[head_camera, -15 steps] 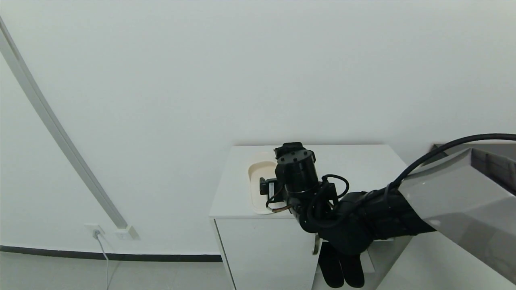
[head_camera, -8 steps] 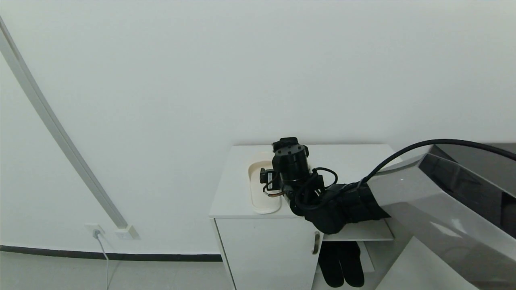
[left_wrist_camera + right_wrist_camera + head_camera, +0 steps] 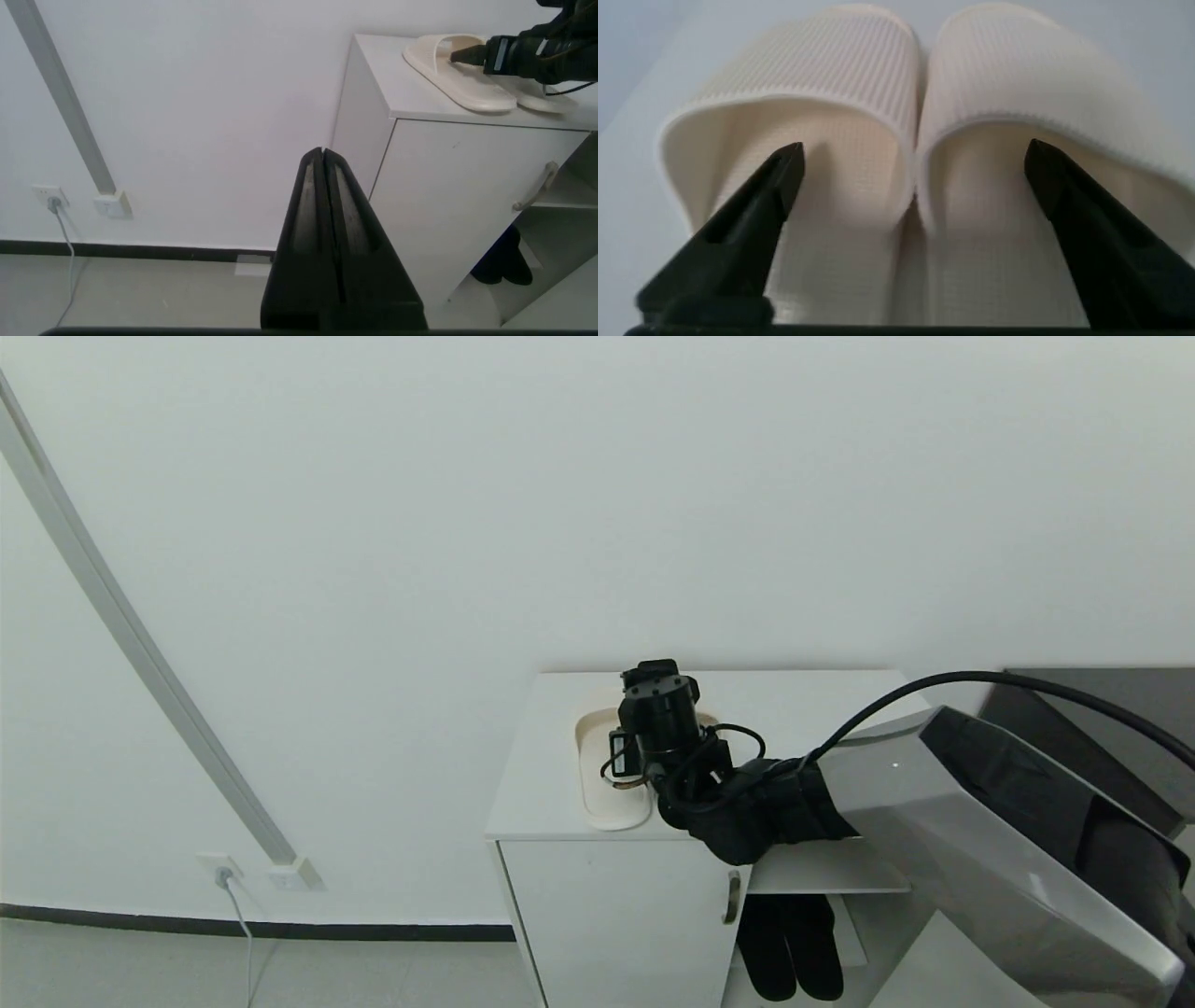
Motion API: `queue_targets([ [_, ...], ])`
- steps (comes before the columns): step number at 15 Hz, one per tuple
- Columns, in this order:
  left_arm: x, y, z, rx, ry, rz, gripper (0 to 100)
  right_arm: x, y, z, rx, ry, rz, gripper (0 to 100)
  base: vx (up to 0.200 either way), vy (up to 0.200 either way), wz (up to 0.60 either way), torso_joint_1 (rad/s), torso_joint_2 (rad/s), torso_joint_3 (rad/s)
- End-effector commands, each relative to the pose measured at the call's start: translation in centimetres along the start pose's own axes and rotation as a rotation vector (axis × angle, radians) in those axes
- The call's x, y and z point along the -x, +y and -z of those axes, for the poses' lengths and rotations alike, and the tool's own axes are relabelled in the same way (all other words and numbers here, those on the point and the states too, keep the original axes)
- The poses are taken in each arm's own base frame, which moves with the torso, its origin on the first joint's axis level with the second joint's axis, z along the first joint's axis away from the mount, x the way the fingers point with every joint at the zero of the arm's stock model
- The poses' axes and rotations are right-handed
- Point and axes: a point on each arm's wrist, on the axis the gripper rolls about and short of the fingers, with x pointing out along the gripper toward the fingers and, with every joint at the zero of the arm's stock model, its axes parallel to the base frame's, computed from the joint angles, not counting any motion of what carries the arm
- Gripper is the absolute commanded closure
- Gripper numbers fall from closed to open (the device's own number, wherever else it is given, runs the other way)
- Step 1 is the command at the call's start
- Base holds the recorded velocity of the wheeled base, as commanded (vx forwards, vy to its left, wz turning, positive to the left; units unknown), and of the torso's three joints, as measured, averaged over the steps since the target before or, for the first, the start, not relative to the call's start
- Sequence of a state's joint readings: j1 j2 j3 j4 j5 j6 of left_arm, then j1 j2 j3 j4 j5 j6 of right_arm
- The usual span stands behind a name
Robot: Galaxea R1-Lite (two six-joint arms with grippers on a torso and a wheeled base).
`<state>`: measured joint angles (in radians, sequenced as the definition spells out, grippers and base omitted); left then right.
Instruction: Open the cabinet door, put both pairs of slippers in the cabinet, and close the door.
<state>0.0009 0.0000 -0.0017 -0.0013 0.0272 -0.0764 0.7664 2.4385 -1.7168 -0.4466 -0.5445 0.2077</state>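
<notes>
A cream pair of slippers (image 3: 915, 121) lies side by side on top of the white cabinet (image 3: 523, 784), toes toward the wall. My right gripper (image 3: 913, 159) is open just behind their openings, with one black finger (image 3: 747, 243) at each slipper. In the head view my right wrist (image 3: 661, 714) hovers over the cream slippers (image 3: 605, 775). A black pair of slippers (image 3: 789, 947) sits on the lower shelf inside the cabinet's open right side. My left gripper (image 3: 322, 187) is shut and holds nothing, low and to the left of the cabinet (image 3: 448, 205).
The cabinet's left door (image 3: 616, 915) is shut, with a handle (image 3: 733, 899) at its right edge. A bare shelf (image 3: 831, 873) sits above the black slippers. A wall socket with a cable (image 3: 222, 875) and a slanted wall rail (image 3: 140, 644) are to the left.
My right arm has moved away from the cabinet's front, a little lower over its top and toward the wall, onto the cream slippers. The black slippers and shelf now show more fully.
</notes>
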Motion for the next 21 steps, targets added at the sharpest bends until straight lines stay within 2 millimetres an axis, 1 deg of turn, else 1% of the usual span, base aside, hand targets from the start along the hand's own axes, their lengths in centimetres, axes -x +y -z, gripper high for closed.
queue_targets([
  [1, 0.0, 0.0, 0.0, 0.000, 0.000, -0.001, 100, 0.0, 0.3, 0.3, 0.008, 0.001, -0.003, 100, 0.000, 0.000, 0.00, 0.000, 0.00, 0.000],
  [2, 0.0, 0.0, 0.0, 0.000, 0.000, -0.001, 100, 0.0, 0.3, 0.3, 0.013, 0.000, -0.005, 100, 0.000, 0.000, 0.00, 0.000, 0.00, 0.000],
  [4, 0.0, 0.0, 0.0, 0.000, 0.000, -0.001, 100, 0.6, 0.5, -0.7, 0.004, -0.018, -0.015, 100, 0.000, 0.000, 0.00, 0.000, 0.00, 0.000],
  [5, 0.0, 0.0, 0.0, 0.000, 0.000, -0.001, 100, 2.2, 0.6, -2.6, -0.014, -0.046, -0.027, 100, 0.000, 0.000, 0.00, 0.000, 0.00, 0.000],
  [6, 0.0, 0.0, 0.0, 0.000, 0.000, -0.001, 100, 3.6, 0.1, -3.6, -0.015, -0.049, -0.027, 100, 0.000, 0.000, 0.00, 0.000, 0.00, 0.000],
  [7, 0.0, 0.0, 0.0, 0.002, 0.000, -0.003, 100, 5.7, -0.5, -4.8, -0.016, -0.053, -0.045, 100, 0.000, 0.000, 0.00, 0.000, 0.00, 0.000],
  [8, 0.0, 0.0, 0.0, 0.002, 0.000, -0.003, 100, 7.2, -1.2, -5.2, -0.012, -0.049, -0.056, 100, 0.000, 0.000, 0.00, 0.000, 0.00, 0.000],
  [10, 0.0, 0.0, 0.0, -0.006, 0.002, 0.003, 100, 12.2, -4.2, -6.0, 0.034, -0.043, -0.147, 100, 0.000, 0.000, 0.00, 0.000, 0.00, 0.000],
  [11, 0.0, 0.0, 0.0, -0.001, 0.000, 0.004, 100, 14.7, -5.9, -6.0, 0.067, -0.036, -0.215, 100, 0.000, 0.000, 0.00, 0.000, 0.00, 0.000],
  [12, 0.0, 0.0, 0.0, 0.002, 0.000, 0.002, 100, 16.6, -7.3, -5.9, 0.092, -0.027, -0.263, 100, 0.000, 0.000, 0.00, 0.000, 0.00, 0.000],
  [13, 0.0, 0.0, 0.0, 0.000, 0.000, 0.004, 100, 19.4, -9.2, -5.6, 0.130, -0.011, -0.333, 100, 0.000, 0.000, 0.00, 0.000, 0.00, 0.000],
  [14, 0.0, 0.0, 0.0, -0.001, -0.001, -0.006, 100, 22.1, -11.0, -4.8, 0.174, 0.015, -0.397, 100, 0.000, 0.000, 0.00, 0.000, 0.00, 0.000],
  [15, 0.0, 0.0, 0.0, 0.000, 0.000, -0.013, 100, 23.2, -11.7, -4.4, 0.187, 0.034, -0.415, 100, 0.000, 0.000, 0.00, 0.000, 0.00, 0.000],
  [16, 0.0, 0.0, 0.0, 0.005, -0.001, -0.016, 100, 23.6, -11.9, -4.0, 0.201, 0.064, -0.410, 100, 0.000, 0.000, 0.00, 0.000, 0.00, 0.000],
  [21, 0.0, 0.0, 0.0, 0.010, -0.001, -0.010, 100, 23.4, -11.9, -3.6, 0.199, 0.085, -0.409, 100, 0.000, 0.000, 0.00, 0.000, 0.00, 0.000],
])
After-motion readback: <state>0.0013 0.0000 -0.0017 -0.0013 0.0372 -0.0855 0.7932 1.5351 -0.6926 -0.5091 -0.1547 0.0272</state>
